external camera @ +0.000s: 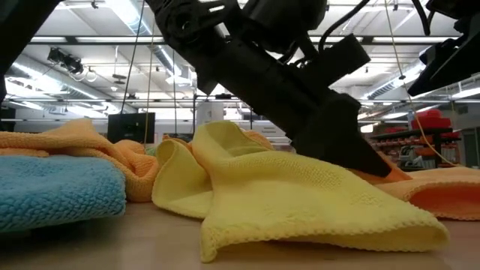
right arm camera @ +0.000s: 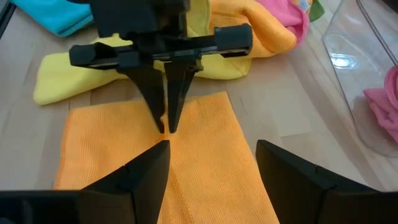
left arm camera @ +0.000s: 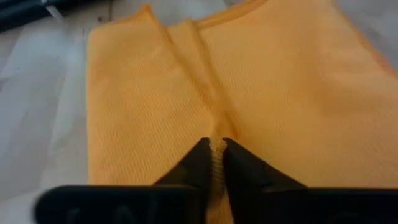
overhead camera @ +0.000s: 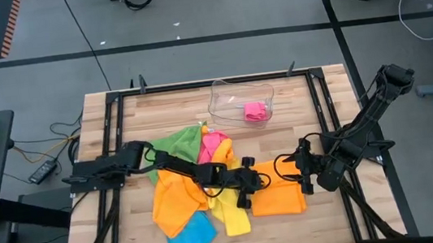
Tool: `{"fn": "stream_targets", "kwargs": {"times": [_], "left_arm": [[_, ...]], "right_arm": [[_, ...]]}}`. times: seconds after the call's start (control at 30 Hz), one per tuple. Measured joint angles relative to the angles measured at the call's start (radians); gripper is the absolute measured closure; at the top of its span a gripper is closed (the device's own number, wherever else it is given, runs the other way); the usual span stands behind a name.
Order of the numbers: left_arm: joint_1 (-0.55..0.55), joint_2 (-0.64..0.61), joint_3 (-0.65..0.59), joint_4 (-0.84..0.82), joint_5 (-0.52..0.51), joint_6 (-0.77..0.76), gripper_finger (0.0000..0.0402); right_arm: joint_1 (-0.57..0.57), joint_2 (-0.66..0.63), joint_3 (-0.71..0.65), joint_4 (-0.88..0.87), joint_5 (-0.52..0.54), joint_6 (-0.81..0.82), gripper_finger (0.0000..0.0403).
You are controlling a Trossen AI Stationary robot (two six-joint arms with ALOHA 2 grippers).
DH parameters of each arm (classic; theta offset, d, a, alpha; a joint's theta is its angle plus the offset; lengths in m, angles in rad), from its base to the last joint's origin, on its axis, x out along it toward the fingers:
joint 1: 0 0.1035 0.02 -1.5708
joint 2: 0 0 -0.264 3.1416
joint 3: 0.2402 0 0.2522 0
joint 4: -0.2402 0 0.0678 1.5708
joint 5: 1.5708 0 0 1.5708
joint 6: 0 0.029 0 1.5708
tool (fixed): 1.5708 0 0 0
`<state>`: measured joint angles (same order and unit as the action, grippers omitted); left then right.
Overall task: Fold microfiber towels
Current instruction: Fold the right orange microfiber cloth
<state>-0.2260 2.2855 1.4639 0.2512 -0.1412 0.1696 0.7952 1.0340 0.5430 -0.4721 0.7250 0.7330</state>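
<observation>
The left gripper is clamped on a pinch of the orange towel beside the yellow towel, while the right gripper waits apart; next, probably lifting it to fold.

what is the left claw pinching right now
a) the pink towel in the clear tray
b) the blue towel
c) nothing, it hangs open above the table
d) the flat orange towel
d: the left claw has its fingers shut on a raised ridge of the flat orange towel, and its own wrist view shows that fold of orange cloth caught between the tips.
</observation>
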Motion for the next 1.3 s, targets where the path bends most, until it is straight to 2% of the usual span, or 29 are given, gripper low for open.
{"fn": "stream_targets", "kwargs": {"times": [0.07, 0.3, 0.43, 0.63, 0.83, 1.07, 1.17, 1.3], "left_arm": [[0.001, -0.013, 0.000, -0.008, 0.026, -0.003, 0.0388], [-0.001, -0.073, 0.002, -0.058, 0.079, -0.017, 0.0367], [0.000, -0.096, 0.003, -0.077, 0.125, -0.019, 0.0378], [0.000, -0.124, 0.002, -0.199, 0.169, -0.020, 0.0389], [-0.002, -0.108, 0.003, -0.210, 0.176, -0.027, 0.0360], [-0.016, -0.095, 0.002, -0.175, 0.176, -0.061, 0.0380], [-0.020, -0.095, 0.002, -0.176, 0.176, -0.082, 0.0389], [-0.020, -0.095, 0.002, -0.199, 0.178, -0.090, 0.0380]], "right_arm": [[0.000, 0.000, 0.000, 0.000, 0.000, -0.001, 0.0155], [0.000, 0.000, 0.000, 0.002, 0.000, -0.001, 0.0155], [0.000, 0.000, 0.000, 0.007, 0.000, -0.001, 0.0155], [0.000, 0.000, 0.000, 0.010, 0.000, -0.006, 0.0155], [0.000, 0.001, 0.000, 0.017, 0.000, -0.011, 0.0155], [0.000, 0.004, 0.000, 0.055, -0.016, 0.007, 0.0155], [0.003, 0.057, 0.002, 0.156, -0.029, -0.024, 0.0155], [0.041, 0.202, 0.002, 0.259, -0.040, -0.047, 0.0155]]}}
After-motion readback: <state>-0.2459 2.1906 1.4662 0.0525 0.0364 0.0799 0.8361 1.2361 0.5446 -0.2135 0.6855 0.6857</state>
